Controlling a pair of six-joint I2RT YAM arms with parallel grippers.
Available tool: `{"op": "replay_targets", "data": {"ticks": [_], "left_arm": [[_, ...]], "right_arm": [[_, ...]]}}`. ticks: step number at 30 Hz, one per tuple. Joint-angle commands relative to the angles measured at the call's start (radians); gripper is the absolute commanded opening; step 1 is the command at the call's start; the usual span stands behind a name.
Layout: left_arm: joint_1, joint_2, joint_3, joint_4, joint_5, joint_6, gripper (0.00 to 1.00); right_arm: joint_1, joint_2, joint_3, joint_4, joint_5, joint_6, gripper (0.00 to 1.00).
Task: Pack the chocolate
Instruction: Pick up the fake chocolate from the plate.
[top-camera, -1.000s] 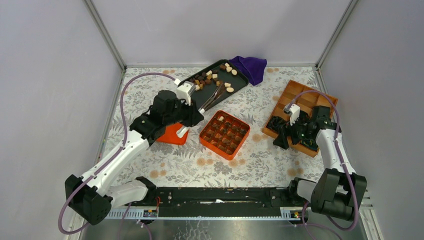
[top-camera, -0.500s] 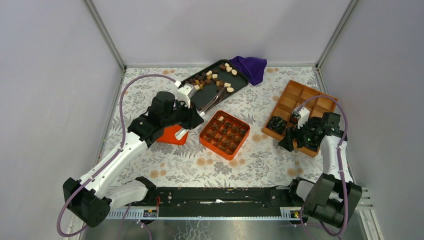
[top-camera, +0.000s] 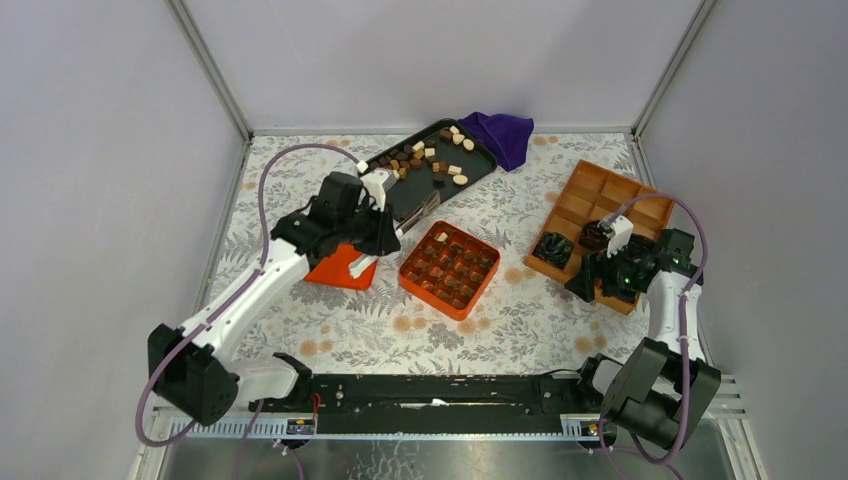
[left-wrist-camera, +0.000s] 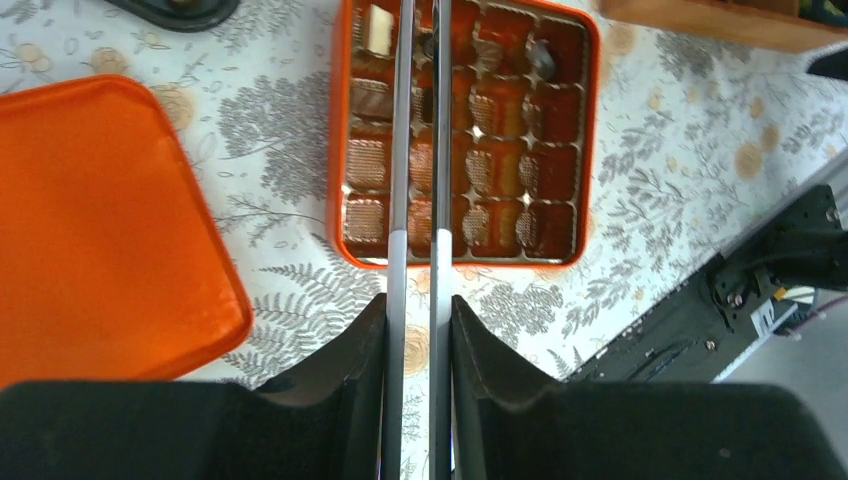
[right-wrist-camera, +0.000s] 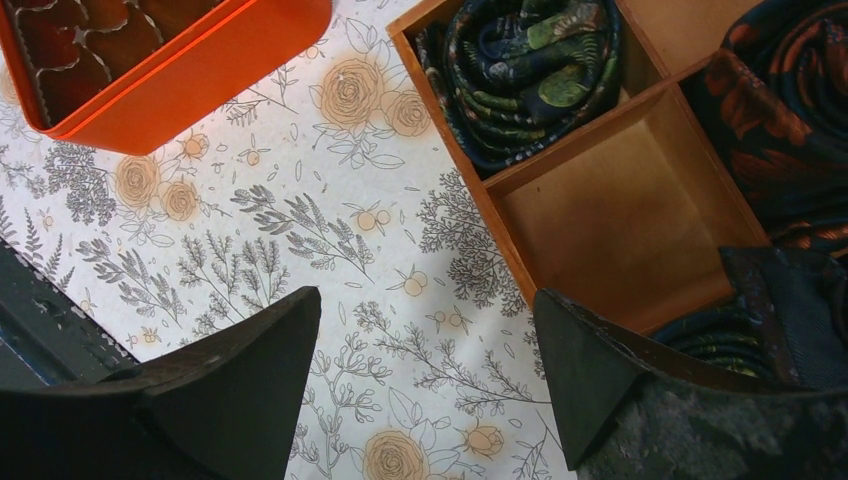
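left gripper (left-wrist-camera: 418, 330) clamped on tongs (left-wrist-camera: 397, 200), blades close together, running over orange box (top-camera: 428, 297). chocolate (top-camera: 430, 153) mostly loose on black tray (top-camera: 480, 155) at the back, a few pieces in box cells. right gripper (right-wrist-camera: 427, 295) wide open, holding nothing, above the table just beside wooden box (right-wrist-camera: 610, 200)

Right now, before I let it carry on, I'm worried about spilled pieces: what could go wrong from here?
1. The left tool grips thin metal tongs whose long arms reach over the orange box; a small chocolate could slip from them.
2. A few cells in view already hold pieces, so a drop may land on a filled cell.
3. The orange lid lies close beside the box and might get nudged as the tool moves.
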Motion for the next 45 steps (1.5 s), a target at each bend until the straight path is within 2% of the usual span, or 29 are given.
{"op": "replay_targets", "data": {"ticks": [1,11,25,41,45], "left_arm": [[0.059,0.083,0.129,-0.013,-0.026,0.017,0.26],[0.124,0.234,0.234,-0.001,-0.073,-0.009,0.26],[0.129,0.398,0.305,0.050,-0.019,0.004,0.25],[0.130,0.474,0.304,0.151,-0.022,-0.026,0.24],[0.129,0.532,0.333,0.167,-0.042,-0.028,0.24]], "right_arm": [[-0.024,-0.003,-0.007,0.015,-0.031,-0.024,0.85],[-0.050,-0.024,-0.014,0.015,-0.041,-0.038,0.85],[-0.068,-0.019,-0.010,0.009,-0.050,-0.041,0.86],[-0.082,-0.042,-0.016,-0.002,-0.055,-0.062,0.86],[-0.098,-0.048,-0.017,-0.005,-0.062,-0.069,0.86]]}}
